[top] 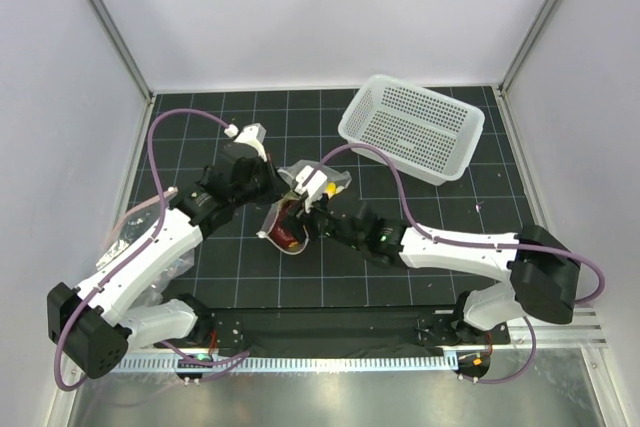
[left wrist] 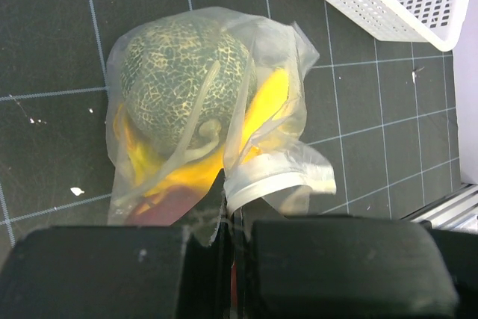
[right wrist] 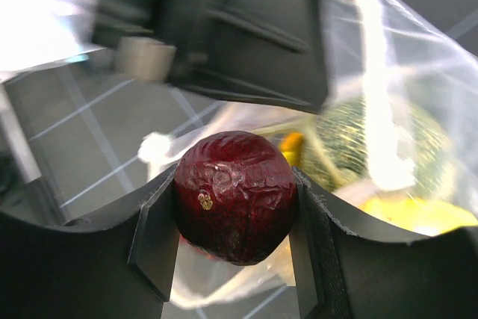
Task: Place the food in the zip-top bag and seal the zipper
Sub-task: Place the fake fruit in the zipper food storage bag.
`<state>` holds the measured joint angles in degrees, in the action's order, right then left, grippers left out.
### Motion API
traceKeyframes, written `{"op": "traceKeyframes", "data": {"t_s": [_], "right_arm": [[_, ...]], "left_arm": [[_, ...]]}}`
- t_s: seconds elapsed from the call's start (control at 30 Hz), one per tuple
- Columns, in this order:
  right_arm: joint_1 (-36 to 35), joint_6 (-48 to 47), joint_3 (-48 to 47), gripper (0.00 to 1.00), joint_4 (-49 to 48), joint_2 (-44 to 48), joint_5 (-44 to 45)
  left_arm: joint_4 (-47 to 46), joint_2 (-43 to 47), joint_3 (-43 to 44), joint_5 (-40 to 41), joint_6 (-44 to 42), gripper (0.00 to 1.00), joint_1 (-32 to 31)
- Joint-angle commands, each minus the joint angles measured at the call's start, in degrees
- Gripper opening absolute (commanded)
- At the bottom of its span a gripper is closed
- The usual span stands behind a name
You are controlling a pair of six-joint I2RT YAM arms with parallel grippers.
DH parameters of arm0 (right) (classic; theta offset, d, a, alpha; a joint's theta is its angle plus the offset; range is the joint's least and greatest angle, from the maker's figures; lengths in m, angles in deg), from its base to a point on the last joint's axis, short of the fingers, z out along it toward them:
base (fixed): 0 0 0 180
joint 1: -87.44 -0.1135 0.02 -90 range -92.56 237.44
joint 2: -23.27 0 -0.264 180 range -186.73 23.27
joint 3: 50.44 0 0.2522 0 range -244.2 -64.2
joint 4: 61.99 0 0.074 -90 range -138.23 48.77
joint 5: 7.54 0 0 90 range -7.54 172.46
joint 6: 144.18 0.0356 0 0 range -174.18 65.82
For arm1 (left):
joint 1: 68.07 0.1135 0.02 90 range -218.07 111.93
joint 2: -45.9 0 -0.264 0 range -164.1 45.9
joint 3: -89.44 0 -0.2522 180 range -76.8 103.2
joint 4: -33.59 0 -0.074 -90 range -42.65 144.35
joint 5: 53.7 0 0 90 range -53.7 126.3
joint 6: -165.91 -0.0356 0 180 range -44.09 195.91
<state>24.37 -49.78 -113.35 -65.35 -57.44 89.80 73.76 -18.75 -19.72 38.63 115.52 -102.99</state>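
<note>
Left tool (left wrist: 232, 238) was pinched tight, jaws together on a fold of the zip-top bag (left wrist: 287, 65), right at its mouth edge! The bag lay on the dark gridded counter (top: 240, 277), between the two arms near the middle. Through the clear plastic the netted melon (left wrist: 183, 69) filled the far end, with the yellow banana (left wrist: 269, 102) tucked beside and under it and something dark red (left wrist: 160, 207) low down near the fingers. The pale zipper (left wrist: 261, 183) sat buckled just ahead of the left tool. Over on the other side, the right tool (right wrist: 235, 211) was clamped on a dark-red round fruit (right wrist: 231, 181), one finger on each flank, held at the bag's open mouth. The white perforated basket (top: 410, 127) sat well apart at the far right.
</note>
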Motion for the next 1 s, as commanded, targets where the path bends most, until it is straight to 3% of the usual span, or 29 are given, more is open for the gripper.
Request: {"op": "traceKeyframes", "data": {"t_s": [0.0,0.2,0.4,0.53,0.6,0.7,0.73,0.77,0.83,0.97], "right_arm": [[-0.3,1.0,-2.4,0.30,-3.4,-0.9,12.0],[0.0,2.6,-5.9,0.30,1.4,-4.2,26.1],[2.3,5.3,-10.2,0.34,6.5,-8.2,29.0],[5.8,8.9,-11.0,0.36,8.2,-9.8,24.9],[8.0,10.4,-11.1,0.40,9.1,-9.8,22.1],[9.7,12.2,-11.1,0.64,9.8,-9.6,18.5],[9.7,12.3,-11.1,0.79,9.9,-9.5,17.8],[9.7,12.1,-11.3,0.84,10.4,-8.9,17.5],[9.7,12.2,-11.5,0.91,11.1,-8.3,16.9],[9.7,12.4,-11.3,0.93,12.6,-5.5,14.3]], "left_arm": [[-2.2,1.5,2.0,-0.2,-0.4,0.00,0.0],[-2.3,2.0,1.8,-0.5,-0.3,0.00,-0.1],[-5.8,1.0,-0.3,-0.7,1.1,0.00,-0.1],[-7.3,-1.4,-0.8,-5.6,2.7,0.00,1.6],[-8.7,-2.8,-1.1,-7.9,4.1,0.00,2.3],[-10.2,-4.1,-1.6,-11.5,5.6,0.00,3.9],[-10.5,-4.4,-1.9,-12.2,5.7,0.00,4.6],[-11.4,-4.6,-2.1,-13.8,6.1,0.00,4.9],[-11.9,-4.6,-2.6,-15.0,6.7,0.00,6.0],[-12.6,-4.1,-3.3,-15.8,7.4,0.00,7.5]]}}
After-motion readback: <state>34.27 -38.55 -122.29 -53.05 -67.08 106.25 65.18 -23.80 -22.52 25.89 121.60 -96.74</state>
